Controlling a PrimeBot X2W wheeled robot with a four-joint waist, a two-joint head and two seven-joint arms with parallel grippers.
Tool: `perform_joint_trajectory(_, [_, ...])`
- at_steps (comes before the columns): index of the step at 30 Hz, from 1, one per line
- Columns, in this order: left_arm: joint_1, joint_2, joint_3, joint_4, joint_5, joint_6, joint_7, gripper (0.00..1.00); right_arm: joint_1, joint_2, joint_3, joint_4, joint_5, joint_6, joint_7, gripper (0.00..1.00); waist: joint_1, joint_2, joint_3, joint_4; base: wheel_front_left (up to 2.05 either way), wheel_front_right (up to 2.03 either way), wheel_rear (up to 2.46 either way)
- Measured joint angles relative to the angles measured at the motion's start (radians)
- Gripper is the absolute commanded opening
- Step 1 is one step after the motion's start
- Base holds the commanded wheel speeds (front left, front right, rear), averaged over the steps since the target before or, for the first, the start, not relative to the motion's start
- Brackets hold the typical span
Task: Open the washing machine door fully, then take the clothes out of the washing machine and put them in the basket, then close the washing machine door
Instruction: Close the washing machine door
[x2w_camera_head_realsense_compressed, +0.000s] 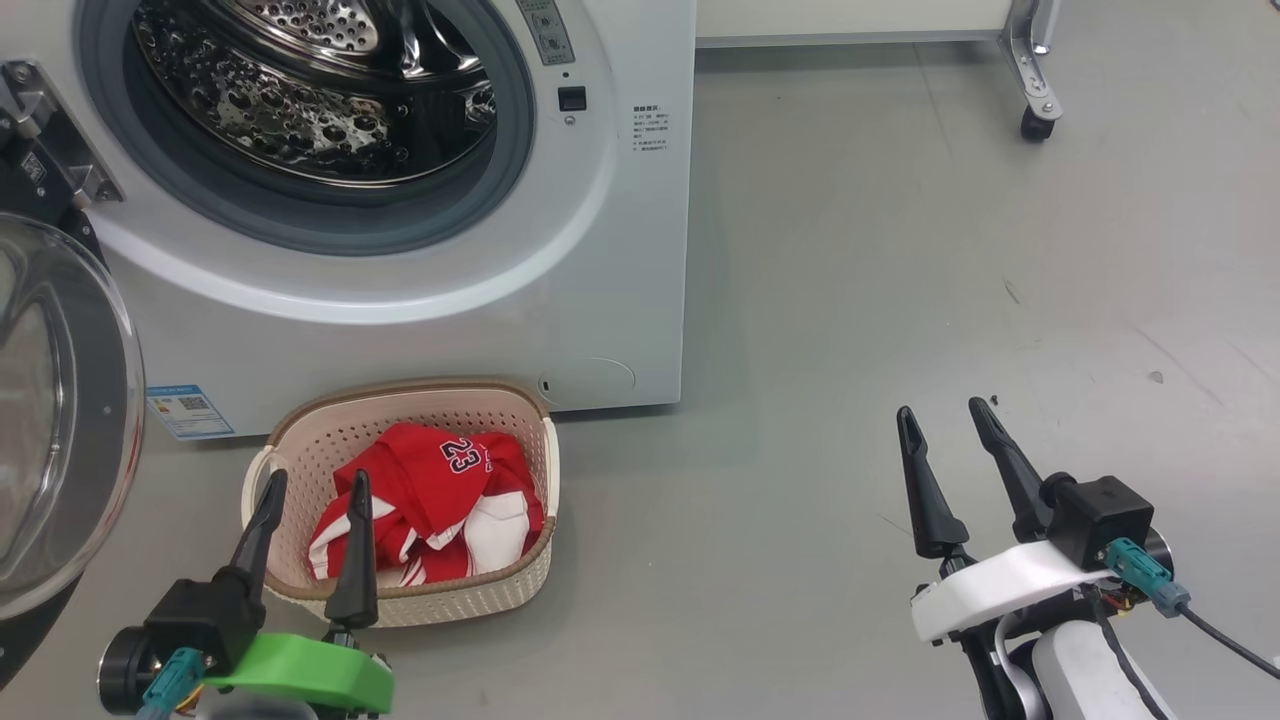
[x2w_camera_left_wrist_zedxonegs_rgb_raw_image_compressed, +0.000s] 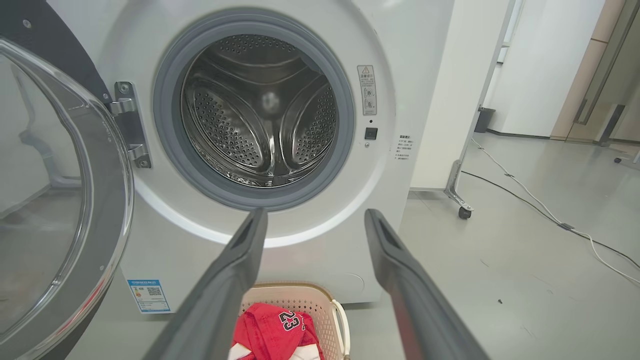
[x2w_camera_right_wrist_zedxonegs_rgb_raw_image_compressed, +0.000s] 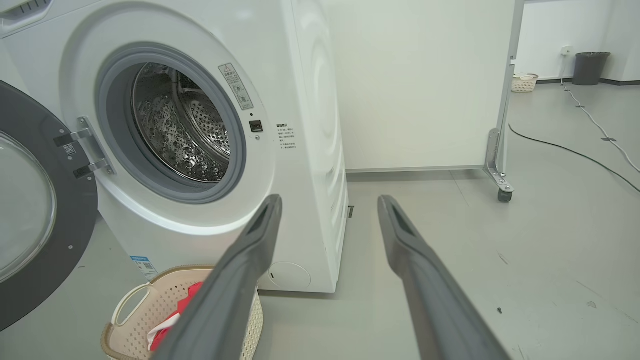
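I have both claws spread wide and holding nothing: my left gripper (x2w_camera_head_realsense_compressed: 317, 478) hangs over the near rim of the basket (x2w_camera_head_realsense_compressed: 400, 387), and my right gripper (x2w_camera_head_realsense_compressed: 941, 408) is well off to the right above bare floor. The clothes (x2w_camera_head_realsense_compressed: 430, 480) lie in the basket, in front of the washing machine (x2w_camera_head_realsense_compressed: 400, 330). Its drum (x2w_camera_head_realsense_compressed: 300, 90) looks empty, as far as I can see into it. What's left is the washing machine door (x2w_camera_head_realsense_compressed: 50, 400), standing open just left of my left gripper, so that arm is the nearer one

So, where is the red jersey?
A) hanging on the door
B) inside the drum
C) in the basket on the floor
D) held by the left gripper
C: the red jersey lies in the basket before the washing machine, whose drum looks empty.
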Motion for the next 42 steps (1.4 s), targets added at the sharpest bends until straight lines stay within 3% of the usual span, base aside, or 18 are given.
perform_joint_trajectory(42, [0.020, 0.000, -0.001, -0.005, 0.000, 0.009, 0.000, 1.00, 0.000, -0.002, -0.001, 0.007, 0.000, 0.000, 0.000, 1.00, 0.0000, 0.0000, -0.010, 0.002, -0.05, 0.05, 0.00])
